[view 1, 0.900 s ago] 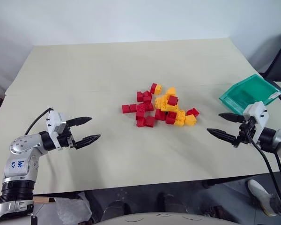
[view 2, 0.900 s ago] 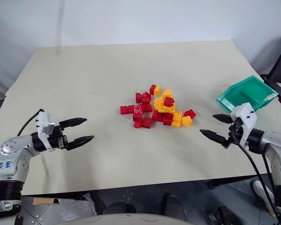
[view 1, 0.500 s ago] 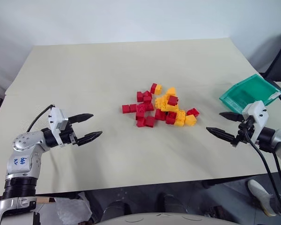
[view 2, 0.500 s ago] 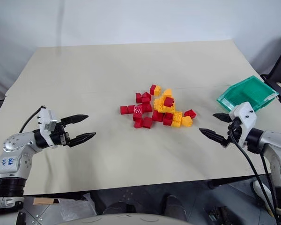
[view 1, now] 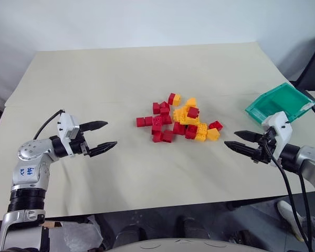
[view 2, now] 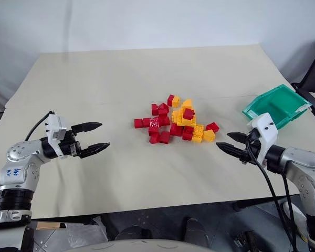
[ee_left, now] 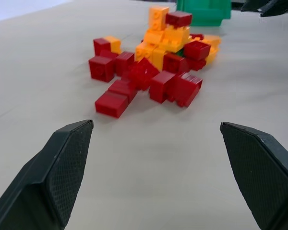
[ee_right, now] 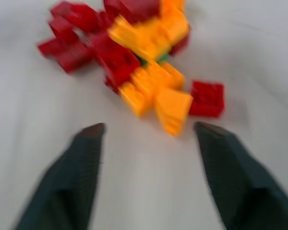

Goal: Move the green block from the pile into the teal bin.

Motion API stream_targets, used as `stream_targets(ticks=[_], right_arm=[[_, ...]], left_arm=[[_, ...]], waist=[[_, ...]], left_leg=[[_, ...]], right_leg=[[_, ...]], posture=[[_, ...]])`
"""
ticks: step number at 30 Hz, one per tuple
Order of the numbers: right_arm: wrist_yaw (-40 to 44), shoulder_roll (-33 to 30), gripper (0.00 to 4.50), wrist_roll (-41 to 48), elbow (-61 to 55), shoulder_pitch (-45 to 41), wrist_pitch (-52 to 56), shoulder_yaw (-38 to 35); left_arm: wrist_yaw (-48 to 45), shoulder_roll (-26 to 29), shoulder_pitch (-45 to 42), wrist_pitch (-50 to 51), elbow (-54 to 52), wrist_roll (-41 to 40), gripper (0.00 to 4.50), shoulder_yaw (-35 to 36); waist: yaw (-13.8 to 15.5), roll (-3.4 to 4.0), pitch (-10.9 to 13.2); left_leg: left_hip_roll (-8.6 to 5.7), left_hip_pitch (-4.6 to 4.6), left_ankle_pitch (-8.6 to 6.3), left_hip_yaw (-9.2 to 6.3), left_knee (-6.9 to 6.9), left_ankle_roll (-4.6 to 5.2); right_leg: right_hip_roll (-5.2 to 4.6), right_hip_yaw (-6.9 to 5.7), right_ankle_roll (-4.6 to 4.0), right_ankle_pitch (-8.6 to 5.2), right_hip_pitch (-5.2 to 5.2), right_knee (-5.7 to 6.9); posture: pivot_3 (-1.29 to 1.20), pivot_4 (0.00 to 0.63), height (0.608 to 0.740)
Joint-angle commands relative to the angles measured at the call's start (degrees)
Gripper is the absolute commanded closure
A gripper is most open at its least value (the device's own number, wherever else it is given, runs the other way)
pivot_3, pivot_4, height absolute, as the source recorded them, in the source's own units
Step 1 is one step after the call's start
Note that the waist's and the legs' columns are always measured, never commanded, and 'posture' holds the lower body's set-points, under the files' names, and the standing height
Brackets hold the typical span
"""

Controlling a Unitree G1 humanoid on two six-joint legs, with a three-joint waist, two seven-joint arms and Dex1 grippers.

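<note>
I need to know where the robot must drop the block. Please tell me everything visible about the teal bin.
The teal bin is a rectangular container of translucent teal-green plastic with sloped walls and a white label on its rim. It stands on the table near the right edge, apart from the pile, with its open side showing. Nothing touches it; no block can be seen inside.

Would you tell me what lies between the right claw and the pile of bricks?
Only bare table: in the left eye view, the right claw faces the pile across a bare stretch.

Beyond the left claw's point(ee_left: 158, 177) spread fingers lies the pile point(ee_left: 156, 62), the teal bin point(ee_left: 204, 12) behind it.
</note>
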Motion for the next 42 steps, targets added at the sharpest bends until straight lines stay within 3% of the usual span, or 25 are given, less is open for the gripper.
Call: stream_targets(ticks=[1,5,6,10,15,20,24,33,42], right_arm=[[-7.07,3.25,3.04,4.39,-8.90,-2.53,4.37,0.03],[-13.11,8.28,4.37,4.55,-12.38,-6.12,7.16,5.63],[-14.24,9.20,4.48,3.91,-12.39,-7.17,7.42,7.27],[-18.88,14.90,4.48,0.96,-10.19,-12.90,7.73,15.23],[-21.37,23.79,4.48,-9.51,5.56,-22.59,0.56,26.49],[-20.61,28.34,4.48,-16.30,19.54,-28.14,-7.63,29.50],[-20.95,32.44,4.48,-21.80,37.72,-35.72,-18.12,28.91],[-22.81,29.47,4.48,-28.45,54.82,-38.86,-28.25,23.68],[-18.66,22.31,4.48,-29.15,43.85,-31.51,-23.92,20.74]], left_arm=[[-1.27,-0.80,-1.67,-0.34,0.51,-1.08,0.00,-0.10],[-2.77,-1.77,-2.69,0.26,1.00,-1.75,0.00,-0.30],[-3.17,-1.94,-2.89,0.32,1.07,-1.81,0.00,-0.43],[-5.26,-2.82,-4.04,-0.94,1.94,-2.15,0.00,-0.56],[-8.10,-3.88,-5.94,-2.37,3.46,-2.60,0.00,-0.58],[-8.16,-4.34,-6.11,-2.80,3.41,-2.31,0.00,-0.76],[-7.95,-4.72,-5.77,-2.94,2.82,-2.42,0.00,-0.85],[-7.10,-4.74,-4.38,-2.99,1.46,-2.47,0.00,-0.33],[-6.23,-5.37,-3.47,-3.09,0.57,-2.48,0.00,-0.43]], waist=[[-0.03,0.00,0.00],[-0.07,0.00,0.00],[-0.09,0.00,0.00],[-0.19,0.00,0.00],[-0.76,0.00,0.00],[-1.39,0.00,0.00],[-2.37,0.00,0.00],[-3.16,0.00,0.00],[-3.14,0.00,0.00]], left_leg=[[0.00,-0.01,0.00,-0.01,0.00,0.00],[0.00,-0.01,0.00,-0.01,0.01,-0.01],[0.00,-0.01,0.00,-0.02,0.01,-0.01],[-0.03,-0.05,0.00,0.03,0.00,-0.01],[-0.03,-0.06,0.01,0.51,0.02,-0.02],[-0.05,-0.09,0.02,0.49,-0.06,-0.04],[-0.06,-0.09,0.01,0.60,-0.13,-0.05],[0.01,-0.05,0.05,0.55,-0.19,-0.11],[0.05,0.00,0.06,0.56,-0.17,-0.14]], right_leg=[[0.00,0.00,0.00,0.00,-0.01,0.01],[0.00,0.00,0.00,0.00,-0.01,0.02],[0.00,0.00,0.00,0.00,-0.01,0.02],[0.01,0.00,0.00,0.00,-0.06,0.02],[0.04,0.00,0.00,0.00,-0.06,0.05],[0.04,-0.05,0.00,0.00,-0.10,0.06],[0.04,-0.11,0.03,0.01,-0.15,0.00],[0.07,-0.14,0.04,0.00,-0.12,0.04],[0.06,-0.08,0.05,0.00,-0.10,0.04]], posture=[[0.00,0.150,0.740],[0.00,0.150,0.740],[0.00,0.150,0.740],[0.00,0.150,0.740],[0.00,0.150,0.740],[0.00,0.150,0.740],[0.00,0.150,0.740],[0.00,0.150,0.740],[0.00,0.150,0.740]])
